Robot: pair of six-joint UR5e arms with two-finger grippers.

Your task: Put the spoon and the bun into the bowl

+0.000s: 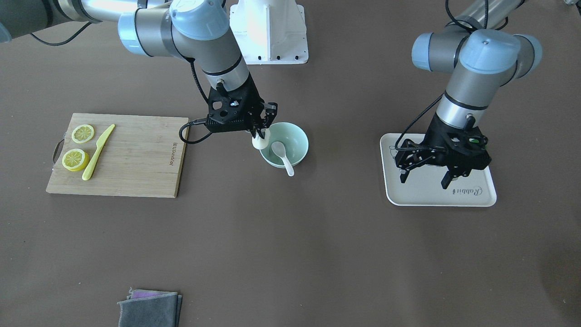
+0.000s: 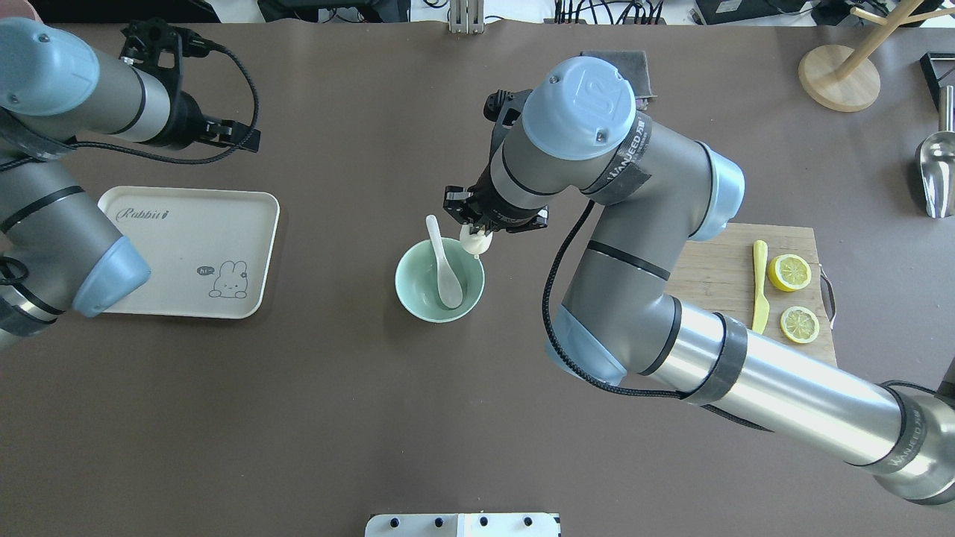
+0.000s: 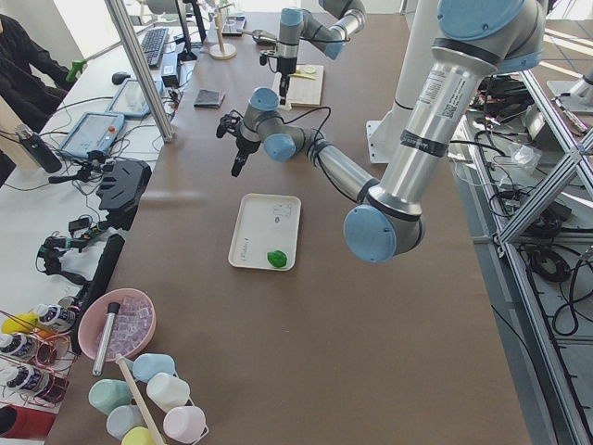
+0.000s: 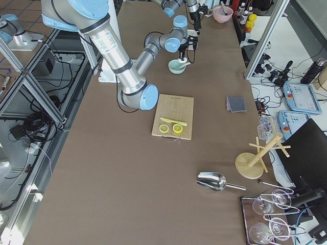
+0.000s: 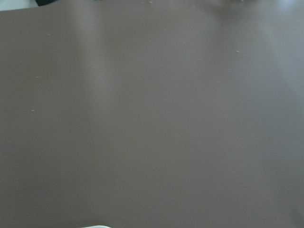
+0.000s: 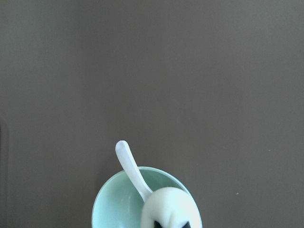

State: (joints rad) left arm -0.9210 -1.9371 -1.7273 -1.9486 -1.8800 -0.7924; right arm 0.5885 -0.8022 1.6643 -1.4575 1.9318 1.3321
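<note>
Right claw (image 1: pixel 262 132) clamped on bun (image 1: pixel 259 142), held over bowl (image 1: pixel 300 136) rim, mid-table (image 1: pixel 290 254). Spoon (image 1: pixel 281 152) scoop in bowl, handle overhanging rim toward operators' edge. Left claw (image 1: pixel 424 180) spread wide above tray (image 1: pixel 472 198), table's left end.

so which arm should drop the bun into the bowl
Right. The right gripper holds the bun just above the bowl's rim, spoon already inside; the left gripper hangs open over the tray, away from both.
</note>
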